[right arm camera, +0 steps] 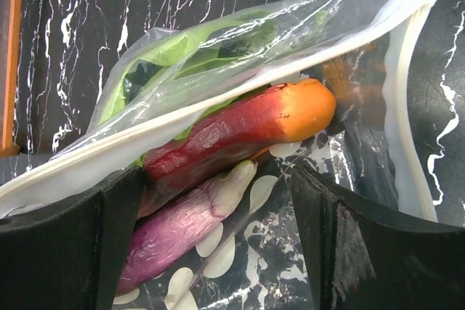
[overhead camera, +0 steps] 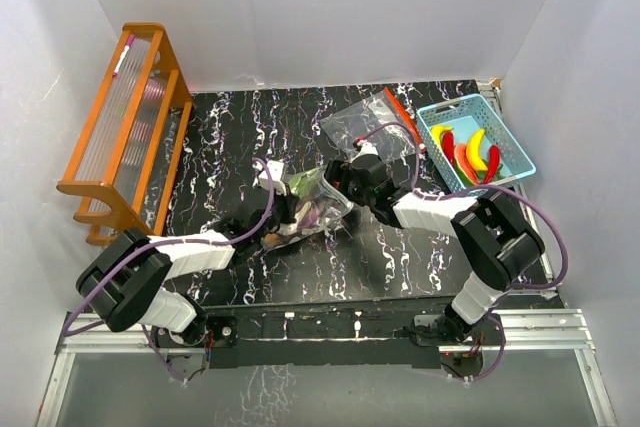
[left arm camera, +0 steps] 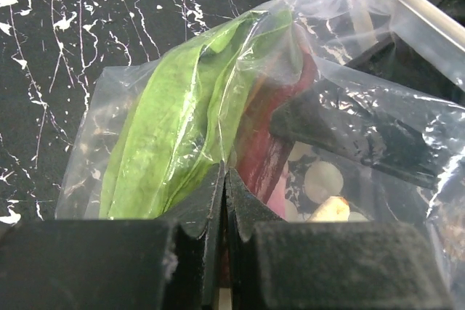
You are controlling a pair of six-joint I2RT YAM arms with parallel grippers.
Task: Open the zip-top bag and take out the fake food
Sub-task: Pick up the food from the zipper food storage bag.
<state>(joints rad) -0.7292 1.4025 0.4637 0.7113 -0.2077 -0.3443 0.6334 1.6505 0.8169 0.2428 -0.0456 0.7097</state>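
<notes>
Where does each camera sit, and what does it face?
Top external: above and behind, looking down on table, bag, blue basket; left arm and right arm show.
Left wrist: on the left arm, facing the bag's green leaves; the shut left jaws pinch plastic.
Right wrist: on the right arm, facing a red-orange piece in the bag, between open right jaws.
Both wrist views share the bag.
</notes>
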